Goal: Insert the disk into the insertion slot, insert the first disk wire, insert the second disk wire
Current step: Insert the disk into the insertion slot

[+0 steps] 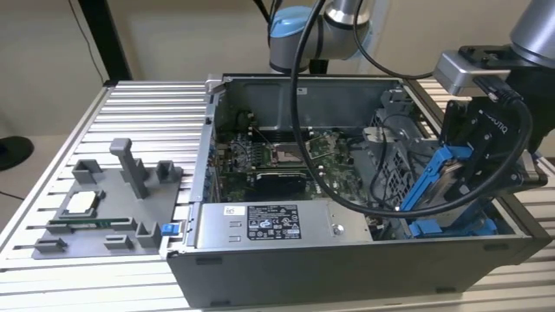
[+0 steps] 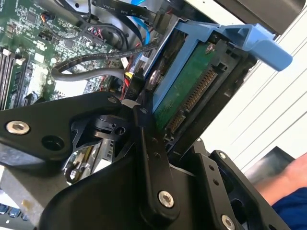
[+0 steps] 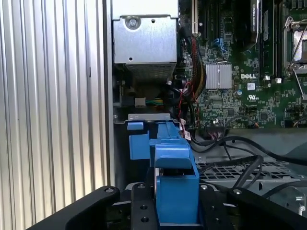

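The disk [image 1: 436,185] stands tilted in its bright blue carrier at the exterior view's right, above the case's front right corner. My gripper [image 1: 464,172] is shut on it. The second wrist view shows the disk's green circuit board [image 2: 188,93] and connector between the black fingers [image 2: 146,139]. In the first wrist view the blue carrier [image 3: 175,187] sits in the gripper [image 3: 175,213], just above the insertion slot [image 3: 140,143] with its blue rails. The slot [image 1: 455,227] lies under the disk's lower end. Black cables [image 3: 240,143] lie loose beside the bay.
The open computer case [image 1: 347,273] holds a motherboard [image 1: 286,153] and a grey power-supply box [image 1: 269,224]. A grey fixture [image 1: 104,208] with parts sits on the slatted table at the exterior view's left. A person's hand and blue sleeve [image 2: 288,191] are near the case.
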Robot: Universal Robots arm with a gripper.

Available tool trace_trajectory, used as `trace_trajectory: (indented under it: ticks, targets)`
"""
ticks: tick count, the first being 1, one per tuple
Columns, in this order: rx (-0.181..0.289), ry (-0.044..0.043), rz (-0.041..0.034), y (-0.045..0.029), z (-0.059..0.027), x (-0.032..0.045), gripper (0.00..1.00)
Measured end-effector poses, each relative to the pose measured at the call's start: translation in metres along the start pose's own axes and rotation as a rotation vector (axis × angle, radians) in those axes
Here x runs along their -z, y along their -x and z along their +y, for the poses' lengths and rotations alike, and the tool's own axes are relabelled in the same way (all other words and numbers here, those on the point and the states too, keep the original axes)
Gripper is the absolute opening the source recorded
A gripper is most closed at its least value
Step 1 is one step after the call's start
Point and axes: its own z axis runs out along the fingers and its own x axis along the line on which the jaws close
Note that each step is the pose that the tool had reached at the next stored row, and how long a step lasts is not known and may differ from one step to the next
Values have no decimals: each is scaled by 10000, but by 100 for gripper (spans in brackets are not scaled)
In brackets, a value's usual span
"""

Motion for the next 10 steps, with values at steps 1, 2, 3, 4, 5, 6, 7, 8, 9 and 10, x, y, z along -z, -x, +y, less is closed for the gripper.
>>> trace_trajectory:
  ticks: [1, 2, 3, 4, 5, 6, 7, 8, 9, 10]
  targets:
    - [0, 0, 0, 0, 0, 0, 0]
    - [0, 0, 0, 0, 0, -1, 0]
    - [0, 0, -1, 0, 0, -3, 0]
    - [0, 0, 0, 0, 0, -4, 0]
    - [0, 0, 0, 0, 0, -4, 0]
    - [0, 0, 0, 0, 0, -5, 0]
    - [0, 0, -1, 0, 0, -5, 0]
    - [0, 0, 0, 0, 0, -5, 0]
    - [0, 0, 0, 0, 0, -6, 0]
    - [0, 0, -1, 0, 0, -6, 0]
